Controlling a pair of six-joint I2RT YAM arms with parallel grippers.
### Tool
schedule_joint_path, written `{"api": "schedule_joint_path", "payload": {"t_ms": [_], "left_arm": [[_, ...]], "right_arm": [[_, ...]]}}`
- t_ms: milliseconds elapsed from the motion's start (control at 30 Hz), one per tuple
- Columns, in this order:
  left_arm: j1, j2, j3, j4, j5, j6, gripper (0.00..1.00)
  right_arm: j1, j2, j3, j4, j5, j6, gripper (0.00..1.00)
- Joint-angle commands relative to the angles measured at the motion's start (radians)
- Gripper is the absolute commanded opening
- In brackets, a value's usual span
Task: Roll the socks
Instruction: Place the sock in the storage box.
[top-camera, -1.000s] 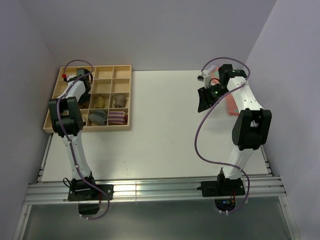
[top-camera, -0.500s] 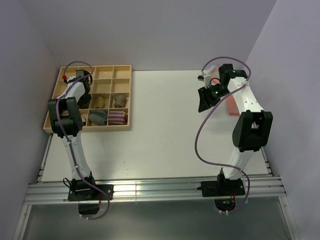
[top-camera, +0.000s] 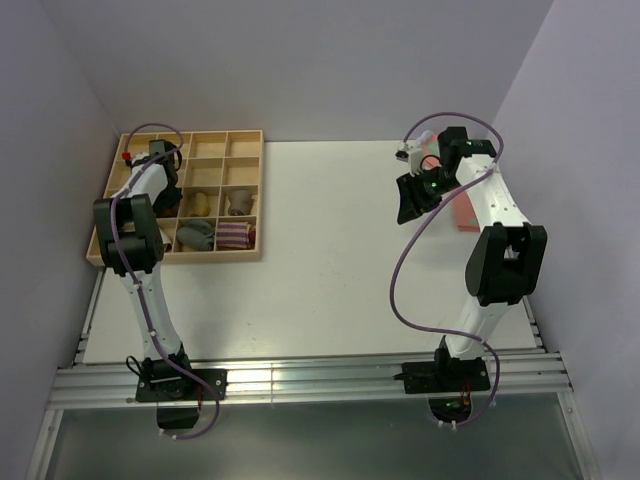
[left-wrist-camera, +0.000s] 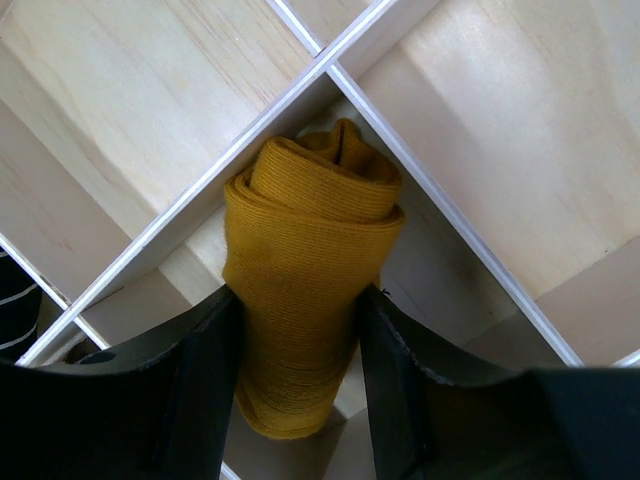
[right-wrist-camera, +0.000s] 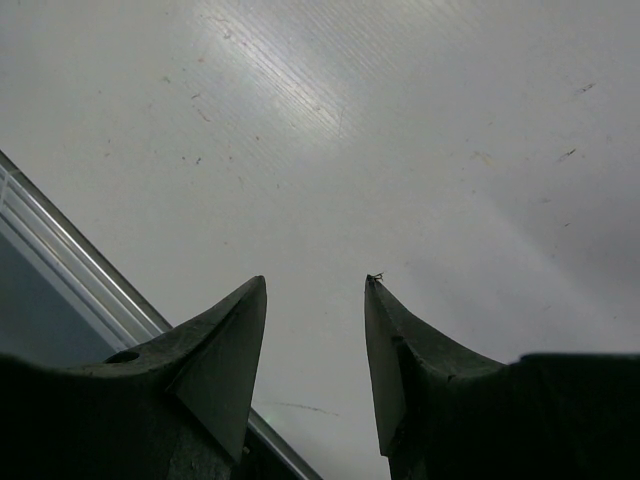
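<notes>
Table (top-camera: 330, 250) is taking up most of the top view. Wooden tray (top-camera: 261, 200) is sitting at the far-left corner, with the left arm (top-camera: 135, 225) covering its left column and hiding the exact compartment. Right arm (top-camera: 500, 230) is half hiding a pink thing (top-camera: 464, 212). The sock (left-wrist-camera: 310, 230) is lying rolled in a tray compartment corner, cuff not showing. Left gripper (left-wrist-camera: 300, 295) is touching both sides of the roll; squeezing or just resting, cannot tell. Right gripper (right-wrist-camera: 315, 285) is hanging spread and empty over bare table.

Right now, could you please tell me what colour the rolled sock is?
Mustard-orange sock, clearest in the left wrist view.
</notes>
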Motion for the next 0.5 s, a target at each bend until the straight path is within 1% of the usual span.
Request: {"api": "schedule_joint_path", "payload": {"t_ms": [0, 167, 267, 300, 333, 467], "left_arm": [[-0.030, 0.011, -0.015, -0.078, 0.144, -0.009, 0.54], [-0.030, 0.015, 0.019, -0.124, 0.127, -0.018, 0.56], [-0.030, 0.003, 0.020, -0.122, 0.123, -0.021, 0.58], [-0.030, -0.003, 0.023, -0.131, 0.120, -0.022, 0.63], [-0.030, -0.003, 0.026, -0.134, 0.115, -0.022, 0.64], [-0.029, -0.009, 0.048, -0.153, 0.098, -0.028, 0.64]], "right_arm": [[0.006, -0.064, -0.003, 0.002, 0.000, 0.001, 0.51], [0.006, -0.070, -0.003, -0.001, 0.009, -0.001, 0.51], [0.006, -0.075, -0.003, -0.003, 0.013, -0.005, 0.51], [0.006, -0.076, -0.003, -0.004, 0.013, -0.008, 0.51], [0.006, -0.078, -0.004, -0.003, 0.013, -0.008, 0.51], [0.006, -0.081, -0.004, -0.001, 0.015, -0.011, 0.51]]}}
